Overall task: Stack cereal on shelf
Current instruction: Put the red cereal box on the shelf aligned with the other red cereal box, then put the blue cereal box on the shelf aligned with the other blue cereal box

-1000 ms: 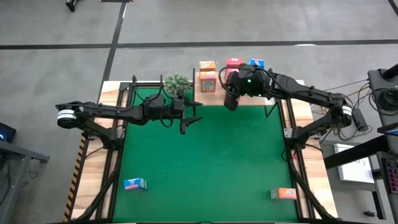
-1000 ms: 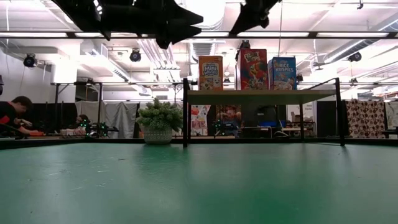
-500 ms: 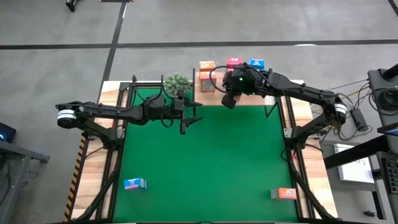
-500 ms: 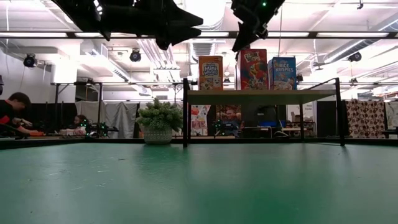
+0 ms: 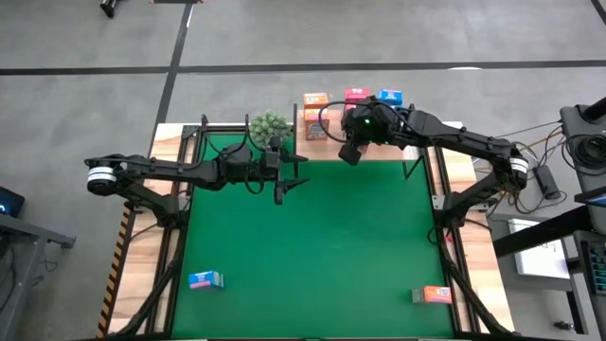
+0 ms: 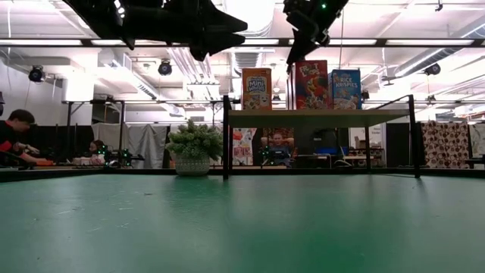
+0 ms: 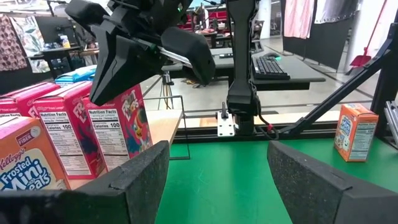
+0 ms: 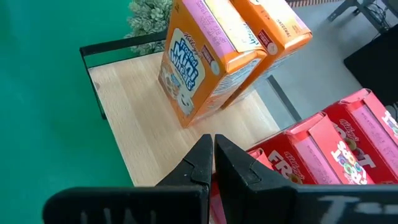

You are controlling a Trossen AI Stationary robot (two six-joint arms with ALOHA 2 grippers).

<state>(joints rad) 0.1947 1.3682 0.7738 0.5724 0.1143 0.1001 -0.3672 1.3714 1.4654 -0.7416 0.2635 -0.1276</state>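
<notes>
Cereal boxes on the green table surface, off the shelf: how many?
2: a blue box near the front-left corner, an orange box near the front-right corner; others may be hidden.

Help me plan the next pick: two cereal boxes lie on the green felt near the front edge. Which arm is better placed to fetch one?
Left, probably. Its pincer hangs open and empty over the felt, while the right pincer is shut beside the boxes on the shelf. The blue box lies on the left arm's side.

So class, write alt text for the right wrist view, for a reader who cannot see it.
The right gripper, fingers shut and holding nothing, hovers above a light wooden shelf. Two orange Mini-Wheats boxes stand on the shelf beyond the gripper, red Froot Loops boxes beside it, with a green plant and the green table past the shelf's edge.
</notes>
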